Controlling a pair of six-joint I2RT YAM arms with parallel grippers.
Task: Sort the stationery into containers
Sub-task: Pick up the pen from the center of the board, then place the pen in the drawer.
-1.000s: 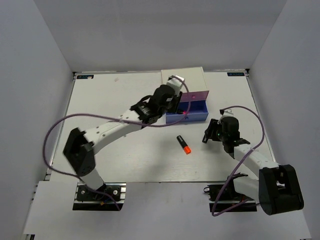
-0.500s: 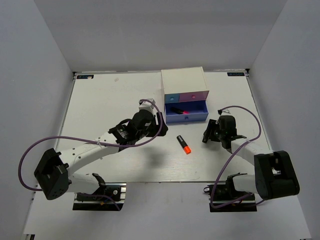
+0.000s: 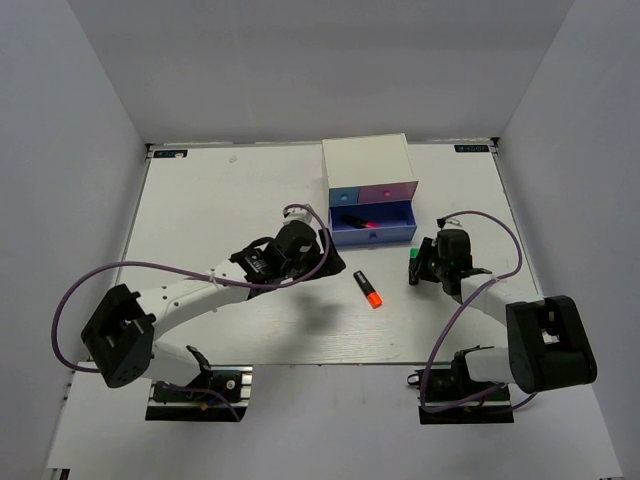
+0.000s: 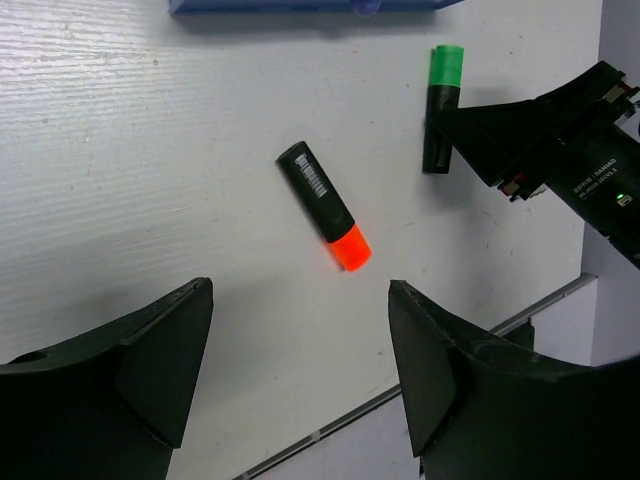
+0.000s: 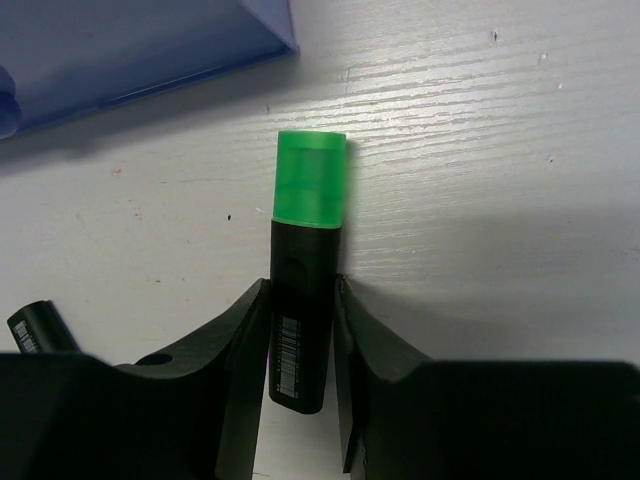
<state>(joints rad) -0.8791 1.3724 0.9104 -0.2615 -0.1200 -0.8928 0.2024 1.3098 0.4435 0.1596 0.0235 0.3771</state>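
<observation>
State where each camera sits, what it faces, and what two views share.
Top external: above and behind the bases, looking down on the table; both arms and the white cabinet show.
Left wrist: on the left gripper, facing down at the orange-capped highlighter; its open fingers show.
Right wrist: on the right gripper, facing the blue-violet drawer; its fingers are closing on the green-capped highlighter.
Shared: both wrist views show the green-capped highlighter.

The green-capped highlighter (image 5: 305, 270) and orange-capped highlighter (image 4: 323, 205) have black bodies with white barcode labels. The wide drawer (image 3: 385, 236) is blue-violet, the cabinet (image 3: 365, 158) white, the table (image 3: 220, 200) white.
</observation>
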